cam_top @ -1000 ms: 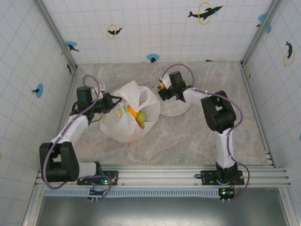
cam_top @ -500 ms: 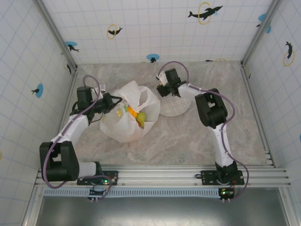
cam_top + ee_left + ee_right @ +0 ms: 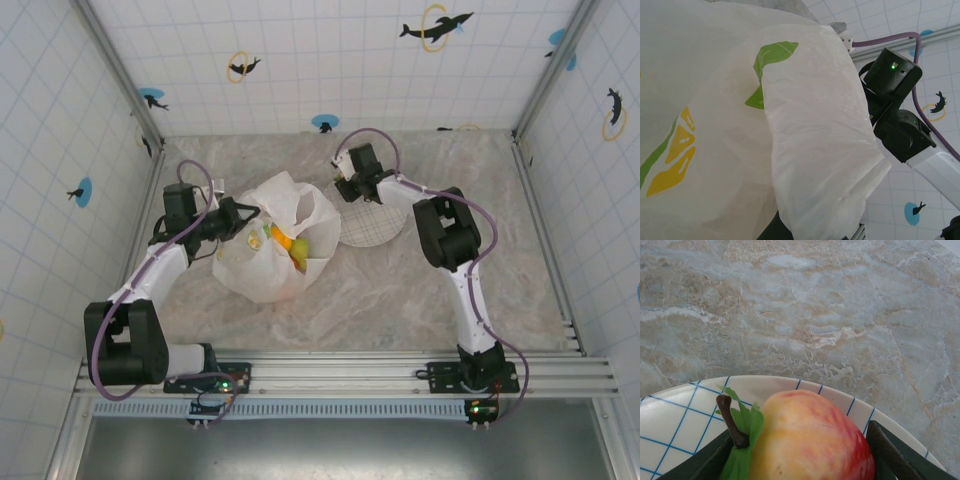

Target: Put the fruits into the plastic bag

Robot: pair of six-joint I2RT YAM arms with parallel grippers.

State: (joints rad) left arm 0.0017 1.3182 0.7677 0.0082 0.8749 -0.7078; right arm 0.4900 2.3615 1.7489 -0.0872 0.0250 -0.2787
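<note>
- Right gripper (image 3: 345, 187): positioned at the far left rim of the round white plate with blue check lines (image 3: 376, 226), on the beige marbled tabletop (image 3: 400, 290).
- Right wrist view: the two dark fingers (image 3: 892, 456) stand apart with the red and yellow apple (image 3: 815, 440) directly between them.
- The apple sits on the plate (image 3: 670, 415) close to its rim. Its brown stem and green leaf point toward the finger at the left of that view.
- Each finger lies just beside the fruit. Whether either pad presses on the apple cannot be told, so a grip is not confirmed.
- Left gripper (image 3: 238, 215): clamped tight on the left edge of the white translucent crinkly plastic bag (image 3: 262, 265), which is printed with lemon slices and green leaves.
- Left wrist view: the bag film (image 3: 815, 130) drapes right across the lens, with a green leaf print and yellow slice print visible.
- The plastic bag lies on the tabletop between the two arms, to the left of the plate and touching or overlapping its left rim. Its mouth gapes toward the plate.
- Inside the mouth: an orange round fruit (image 3: 281, 238) and a yellow-green fruit (image 3: 299, 251), side by side.
- The apple and right gripper are near the bag's mouth, just beyond its far right corner, and apart from the left gripper.
</note>
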